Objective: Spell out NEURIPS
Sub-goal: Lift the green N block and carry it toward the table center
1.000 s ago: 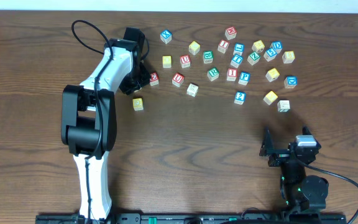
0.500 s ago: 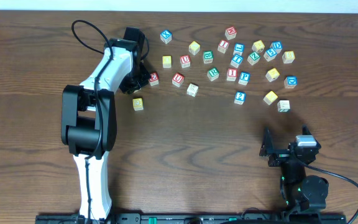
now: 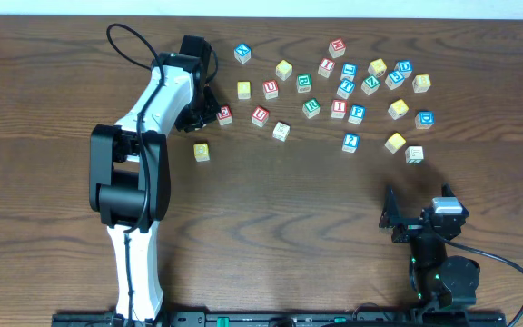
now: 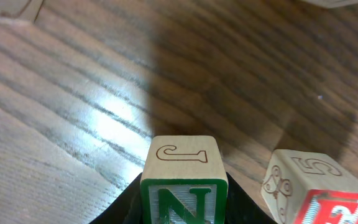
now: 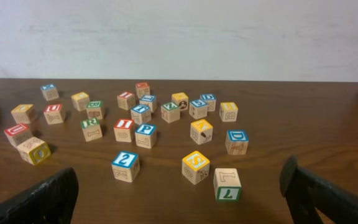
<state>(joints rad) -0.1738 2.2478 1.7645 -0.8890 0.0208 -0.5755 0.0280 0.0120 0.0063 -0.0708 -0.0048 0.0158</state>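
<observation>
My left claw [image 3: 209, 111] pinches the small wooden green-N cube [image 4: 183, 183]. I should lift it straight up, missing the red wooden cube [image 4: 316, 193] beside it.

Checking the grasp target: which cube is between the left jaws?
The green N cube, J outlined on its side face, flanked by both jaws. The red-faced cube beside it, marked 5, lies outside them.

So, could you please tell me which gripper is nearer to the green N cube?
Left. The left gripper is closed around the green N cube at the far left; the right gripper sits open at the near right, well away.
</observation>
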